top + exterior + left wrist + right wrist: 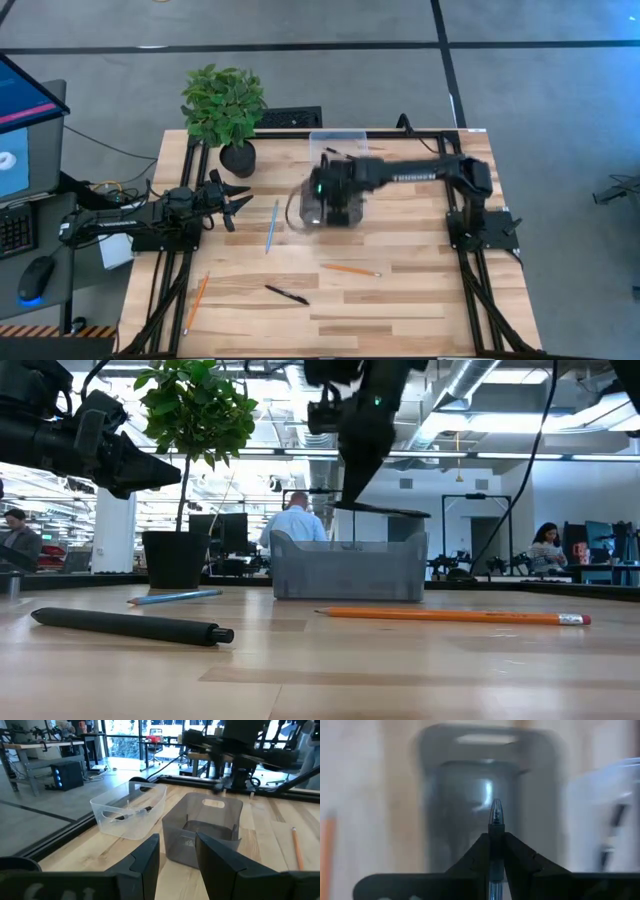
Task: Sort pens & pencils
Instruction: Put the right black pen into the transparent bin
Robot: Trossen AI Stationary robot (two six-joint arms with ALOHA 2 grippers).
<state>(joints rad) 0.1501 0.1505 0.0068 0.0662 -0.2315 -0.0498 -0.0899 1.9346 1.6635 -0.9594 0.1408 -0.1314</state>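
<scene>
The right arm reaches out level, its wrist bent down, and the right gripper [495, 847] points downward with its fingers pinched together on a thin stick. The left arm waits low, left gripper [177, 852] spread apart, holding nothing.

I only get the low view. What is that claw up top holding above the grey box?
Observer: The right wrist view shows the right gripper shut on a pen, tip towards the grey bin.
Operator: Is that the only box?
Observer: No. The left wrist view shows a clear bin beside it, with another pen inside.
Operator: I see one orange pencil. Any more?
Observer: From above, a second orange pencil lies near the table edge on the left arm's side.
</scene>
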